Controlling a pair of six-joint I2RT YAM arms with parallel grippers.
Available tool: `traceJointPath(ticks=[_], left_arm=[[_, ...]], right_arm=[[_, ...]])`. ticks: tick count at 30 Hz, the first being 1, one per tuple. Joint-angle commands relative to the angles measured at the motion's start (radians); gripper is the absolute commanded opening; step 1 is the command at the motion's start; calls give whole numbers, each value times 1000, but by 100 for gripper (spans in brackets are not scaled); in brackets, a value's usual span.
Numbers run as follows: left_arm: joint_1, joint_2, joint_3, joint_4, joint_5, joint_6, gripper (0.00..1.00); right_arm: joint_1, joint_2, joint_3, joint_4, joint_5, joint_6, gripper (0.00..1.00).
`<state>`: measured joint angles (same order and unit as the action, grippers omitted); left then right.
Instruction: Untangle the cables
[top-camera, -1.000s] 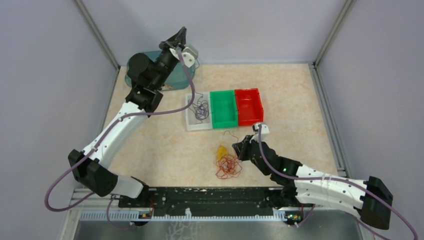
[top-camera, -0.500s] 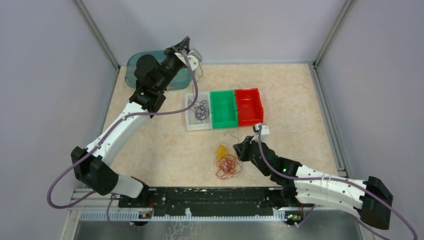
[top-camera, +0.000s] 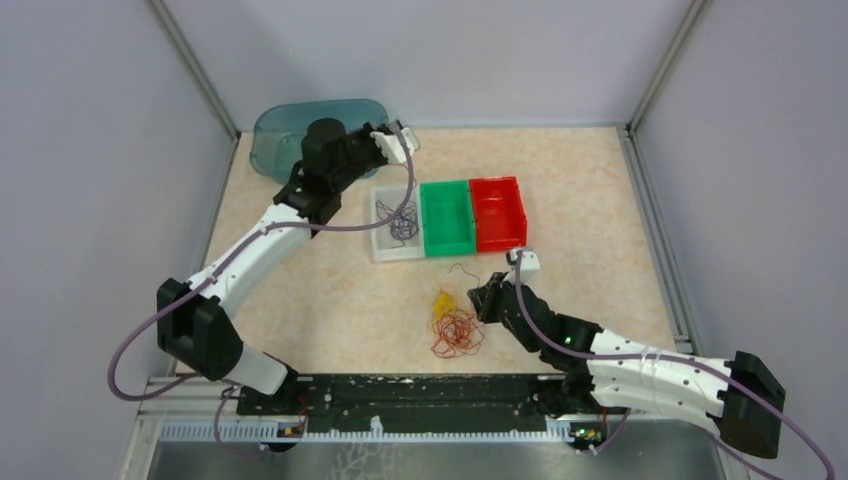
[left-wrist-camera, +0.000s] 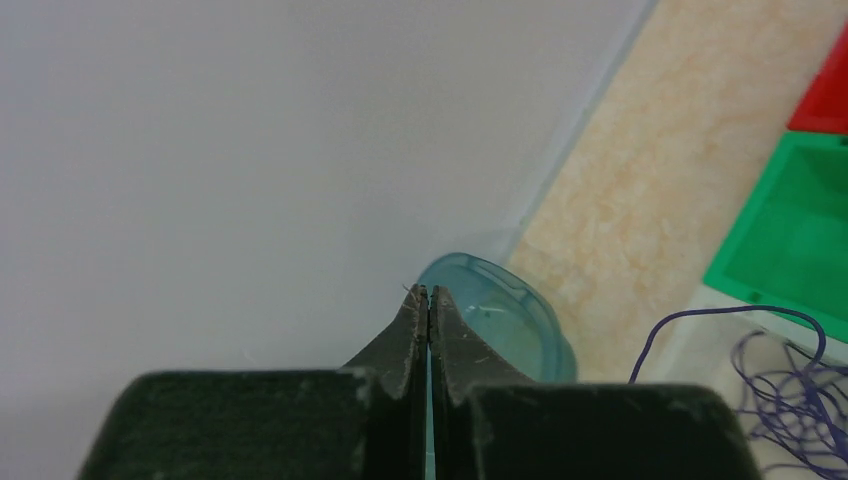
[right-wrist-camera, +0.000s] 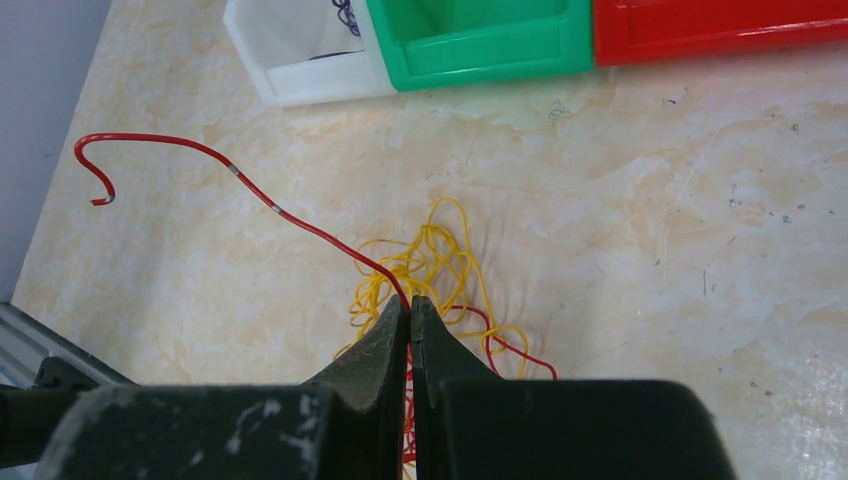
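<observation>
Near white bin (top-camera: 392, 248), left gripper (left-wrist-camera: 428, 292) seemingly lowered.

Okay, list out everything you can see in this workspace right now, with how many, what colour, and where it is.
purple cable: one clump, dark purple, inside the white bin
yellow cable: one clump, yellow, on the table in front of the bins
red cable: one clump, red, overlapping the yellow one, a hooked end trailing toward the bins
white bin: one, white, leftmost of the row
green bin: one, green, middle, empty
red bin: one, red, rightmost
teal container: one, translucent teal, far left corner
table: one, beige marbled
left gripper: one, black, shut, raised near the teal container
right gripper: one, black, shut on the red cable
</observation>
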<state>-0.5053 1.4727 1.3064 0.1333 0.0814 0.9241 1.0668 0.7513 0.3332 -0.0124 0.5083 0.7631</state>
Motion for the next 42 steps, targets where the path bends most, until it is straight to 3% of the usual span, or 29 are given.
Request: traceJointPath(ticks=[1, 8, 14, 25, 37, 39, 42], left_arm=[[-18, 56, 12, -218, -27, -91, 0], [-12, 109, -98, -126, -105, -41, 0], [-4, 172, -128, -41, -85, -23, 0], [-37, 293, -148, -49, -35, -117, 0], [-65, 353, -259, 68, -65, -40, 1], [-65, 353, -251, 57, -64, -39, 9], [-63, 344, -178, -64, -37, -78, 37]], right_arm=[[5, -5, 10, 4, 24, 17, 0], [5, -8, 12, -11, 37, 34, 0], [6, 9, 10, -17, 44, 47, 0], [5, 3, 16, -40, 63, 61, 0], [5, 2, 71, -61, 67, 33, 0], [5, 0, 76, -63, 67, 32, 0], [5, -3, 78, -64, 65, 30, 0]])
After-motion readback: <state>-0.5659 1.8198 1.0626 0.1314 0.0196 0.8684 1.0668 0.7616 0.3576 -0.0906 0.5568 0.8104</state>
